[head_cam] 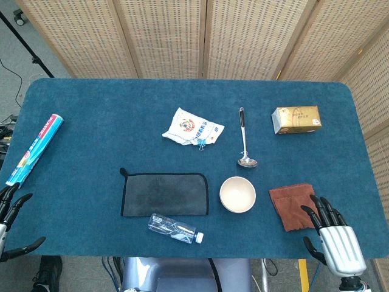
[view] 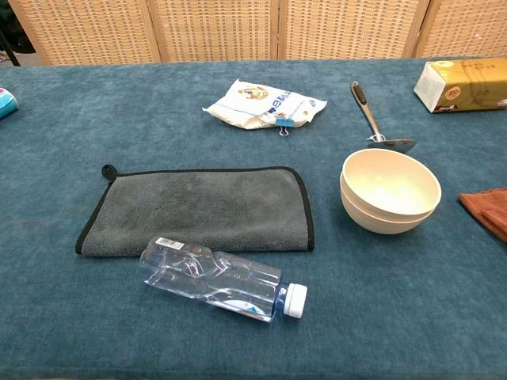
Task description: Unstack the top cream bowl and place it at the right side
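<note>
Two cream bowls [head_cam: 237, 194] [view: 390, 190] stand nested right of the table's middle, the top one sitting inside the lower one. My right hand [head_cam: 333, 238] hovers at the front right corner with its fingers spread and nothing in them, right of the bowls and beside the brown cloth [head_cam: 294, 205]. My left hand [head_cam: 11, 216] shows at the front left edge, fingers apart and empty. Neither hand appears in the chest view.
A grey towel [head_cam: 165, 193] and a clear bottle [head_cam: 175, 229] lie left of the bowls. A ladle [head_cam: 244, 141], a white bag [head_cam: 192, 128] and a yellow box [head_cam: 295, 119] lie behind them. A blue roll [head_cam: 35, 148] lies at the far left.
</note>
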Controlling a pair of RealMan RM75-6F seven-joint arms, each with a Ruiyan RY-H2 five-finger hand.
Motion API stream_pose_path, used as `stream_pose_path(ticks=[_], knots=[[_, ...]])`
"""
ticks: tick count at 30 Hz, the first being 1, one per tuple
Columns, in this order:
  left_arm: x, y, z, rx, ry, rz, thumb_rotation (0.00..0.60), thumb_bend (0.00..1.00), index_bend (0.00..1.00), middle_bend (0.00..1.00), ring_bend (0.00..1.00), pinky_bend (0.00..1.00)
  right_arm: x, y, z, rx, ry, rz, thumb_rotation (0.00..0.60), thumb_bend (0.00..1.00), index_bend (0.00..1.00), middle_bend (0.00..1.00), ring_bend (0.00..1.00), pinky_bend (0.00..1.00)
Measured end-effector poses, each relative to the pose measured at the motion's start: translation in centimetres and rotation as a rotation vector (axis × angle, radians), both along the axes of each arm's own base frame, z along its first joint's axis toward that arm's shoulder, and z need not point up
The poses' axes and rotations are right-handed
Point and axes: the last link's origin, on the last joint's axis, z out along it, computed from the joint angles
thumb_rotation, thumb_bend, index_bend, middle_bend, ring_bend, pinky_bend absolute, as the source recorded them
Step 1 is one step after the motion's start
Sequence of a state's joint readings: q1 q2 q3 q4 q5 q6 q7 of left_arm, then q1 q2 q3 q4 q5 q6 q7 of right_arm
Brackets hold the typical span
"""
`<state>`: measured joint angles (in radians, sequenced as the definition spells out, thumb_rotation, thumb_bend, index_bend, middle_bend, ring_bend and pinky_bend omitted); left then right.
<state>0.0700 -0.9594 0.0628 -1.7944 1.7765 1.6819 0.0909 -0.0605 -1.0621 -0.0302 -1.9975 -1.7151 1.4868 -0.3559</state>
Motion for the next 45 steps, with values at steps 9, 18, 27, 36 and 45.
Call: stream_pose_path(ticks=[9, 18, 27, 36, 45], knots=[[-0.2, 0.3, 0.5, 0.013, -0.018, 0.016, 0.433, 0.0, 0.17, 0.0, 0.0, 0.0, 0.4, -2.0, -3.7, 0.121, -0.003, 0.052, 0.6, 0.36, 0.28, 0.13, 0.07, 0.2], [-0.1, 0.3, 1.1, 0.025, -0.038, 0.012, 0.433, 0.0, 0.17, 0.0, 0.0, 0.0, 0.9, -4.2, -6.5, 0.16, 0.008, 0.064, 0.6, 0.36, 0.31, 0.16, 0.09, 0.2], [-0.1, 0.4, 1.3, 0.03, -0.047, 0.011, 0.432, 0.0, 0.17, 0.0, 0.0, 0.0, 1.8, -6.7, -8.6, 0.145, -0.029, 0.058, 0.6, 0.36, 0.31, 0.16, 0.09, 0.2], [0.0, 0.3, 1.2, 0.025, -0.049, 0.006, 0.432, 0.0, 0.17, 0.0, 0.0, 0.0, 2.6, -7.9, -9.9, 0.133, -0.06, 0.039, 0.6, 0.36, 0.31, 0.16, 0.09, 0.2], [0.0, 0.3, 1.5, 0.031, -0.057, 0.006, 0.433, 0.0, 0.17, 0.0, 0.0, 0.0, 3.2, -8.5, -10.2, 0.109, -0.079, 0.014, 0.6, 0.36, 0.31, 0.16, 0.09, 0.2]])
